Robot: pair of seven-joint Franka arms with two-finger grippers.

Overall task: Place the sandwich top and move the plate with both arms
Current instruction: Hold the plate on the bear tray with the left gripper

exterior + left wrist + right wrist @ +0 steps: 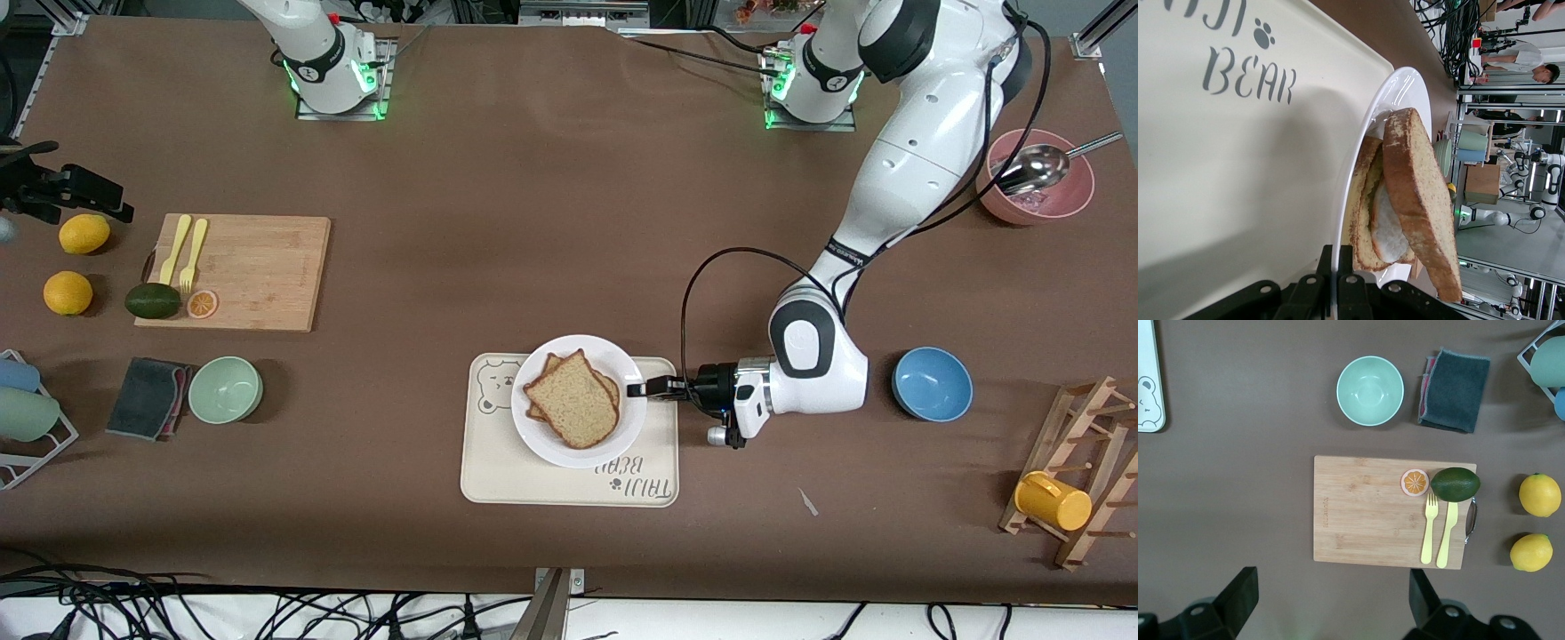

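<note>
Right gripper (1328, 607) is hanging high over the board (1395, 512), fingers spread wide, holding nothing; that arm is waiting. Plate (544, 444) is held up above the tray (498, 476), bread top (573, 400) already lying askew on the lower slice. Left gripper (642, 388) is reaching in level from its own end of the tabletop, fingers clenched on the plate's rim. The opposite rim is standing free, facing the right arm, which is well apart from it.

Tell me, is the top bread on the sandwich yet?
Yes. The sandwich top lies on the egg slice on the plate, slightly askew.
</note>
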